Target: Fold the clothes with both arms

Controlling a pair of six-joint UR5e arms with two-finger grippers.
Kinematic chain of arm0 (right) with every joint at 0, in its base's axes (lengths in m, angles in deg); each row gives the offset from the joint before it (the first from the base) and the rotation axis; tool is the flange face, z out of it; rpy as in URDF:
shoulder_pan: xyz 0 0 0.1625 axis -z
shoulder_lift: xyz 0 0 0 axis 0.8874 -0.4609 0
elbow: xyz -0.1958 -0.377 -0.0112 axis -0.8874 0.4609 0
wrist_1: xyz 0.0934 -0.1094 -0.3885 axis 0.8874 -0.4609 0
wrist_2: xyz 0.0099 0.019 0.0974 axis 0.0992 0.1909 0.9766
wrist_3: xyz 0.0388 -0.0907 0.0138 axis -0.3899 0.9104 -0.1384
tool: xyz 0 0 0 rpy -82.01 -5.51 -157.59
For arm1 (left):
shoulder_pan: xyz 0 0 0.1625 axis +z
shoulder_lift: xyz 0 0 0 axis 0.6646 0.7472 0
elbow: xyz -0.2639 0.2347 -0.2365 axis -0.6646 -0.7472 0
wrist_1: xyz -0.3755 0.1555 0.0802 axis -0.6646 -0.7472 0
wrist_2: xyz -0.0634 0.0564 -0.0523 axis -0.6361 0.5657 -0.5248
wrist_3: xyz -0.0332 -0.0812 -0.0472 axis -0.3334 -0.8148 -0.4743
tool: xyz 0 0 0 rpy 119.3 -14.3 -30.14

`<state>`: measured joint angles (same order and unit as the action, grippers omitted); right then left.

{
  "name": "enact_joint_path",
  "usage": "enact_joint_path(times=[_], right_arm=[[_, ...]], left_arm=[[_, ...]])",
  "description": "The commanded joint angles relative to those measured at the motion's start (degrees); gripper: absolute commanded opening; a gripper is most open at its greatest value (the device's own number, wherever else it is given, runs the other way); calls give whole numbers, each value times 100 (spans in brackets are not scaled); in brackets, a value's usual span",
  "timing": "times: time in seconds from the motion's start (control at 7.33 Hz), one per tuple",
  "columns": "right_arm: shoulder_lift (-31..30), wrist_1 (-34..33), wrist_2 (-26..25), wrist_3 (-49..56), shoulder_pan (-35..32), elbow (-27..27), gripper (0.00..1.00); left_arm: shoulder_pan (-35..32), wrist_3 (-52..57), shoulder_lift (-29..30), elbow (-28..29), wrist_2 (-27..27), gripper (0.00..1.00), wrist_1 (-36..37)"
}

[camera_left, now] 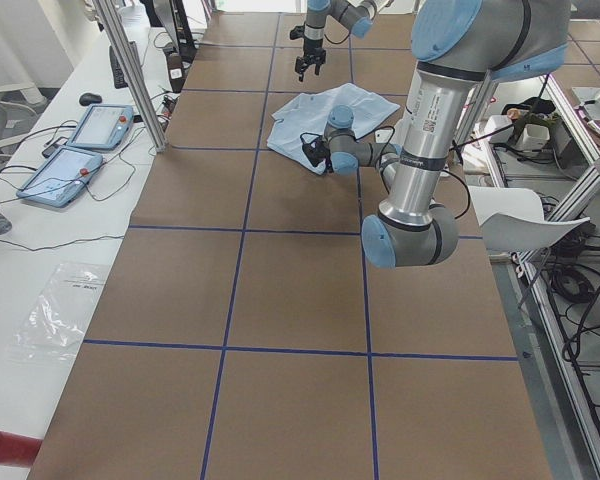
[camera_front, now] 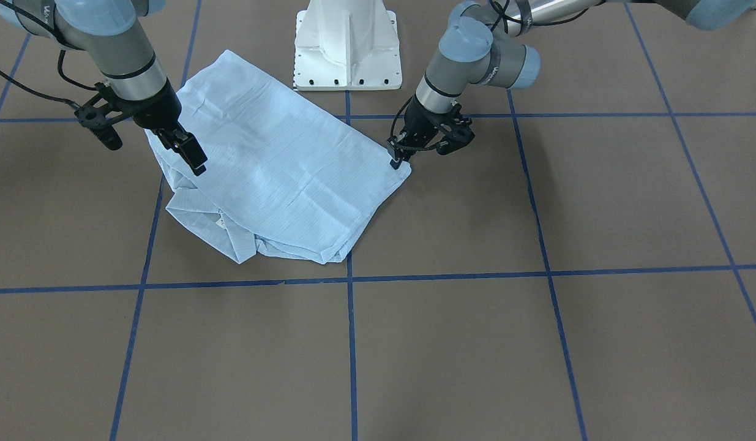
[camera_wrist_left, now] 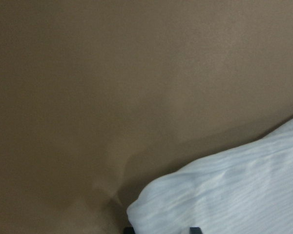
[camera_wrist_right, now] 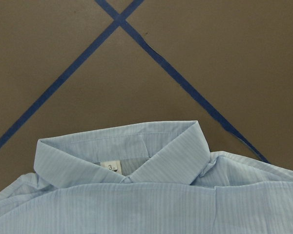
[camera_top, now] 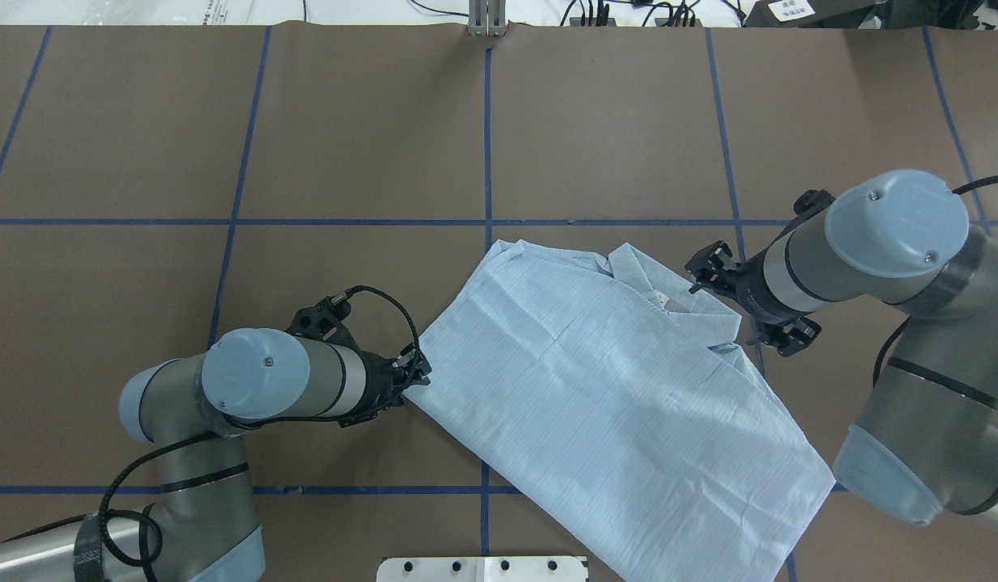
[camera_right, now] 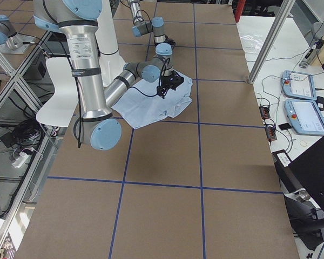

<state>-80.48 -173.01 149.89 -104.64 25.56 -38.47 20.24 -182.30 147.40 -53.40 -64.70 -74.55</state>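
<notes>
The pale blue striped shirt [camera_front: 280,177] lies folded on the brown table, close in front of the robot's base, collar [camera_top: 652,283] toward the far side. My left gripper [camera_front: 394,162] is low at the shirt's corner. In the left wrist view its dark fingertips [camera_wrist_left: 195,229] show at the bottom edge with the fabric [camera_wrist_left: 234,195] between them, and it is closing on that corner. My right gripper [camera_front: 191,156] hangs open just above the collar end and holds nothing. The right wrist view shows the collar [camera_wrist_right: 122,151] and its size tag, with no fingers in frame.
The white pedestal base [camera_front: 347,49] stands right behind the shirt. Blue tape lines [camera_top: 486,137] divide the brown table into squares. A side bench with teach pendants [camera_left: 75,150] runs along the operators' side. A white chair [camera_right: 59,86] stands behind the robot.
</notes>
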Motion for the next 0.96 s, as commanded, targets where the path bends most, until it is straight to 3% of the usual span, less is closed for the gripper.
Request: enact_joint_path(times=[0.0,0.27,0.41,0.68,0.82], right_arm=[[21,7,1,2,7,48,100],[13,7,1,-7,-1,57,100],[21,7,1,-7,-1,65,100],[13,7,-8,-7,-1,118,100],[21,7,-8,-7,7,170,100]], left_arm=[[-223,413,-21,21,12,0,7],[-757,911,57,239,12,0,16],[-1160,1115,484,737,3,0,-36],[-1855,1475,1608,2299,-23,0,-316],[-2024,1512,2049,3168,-14,0,-858]])
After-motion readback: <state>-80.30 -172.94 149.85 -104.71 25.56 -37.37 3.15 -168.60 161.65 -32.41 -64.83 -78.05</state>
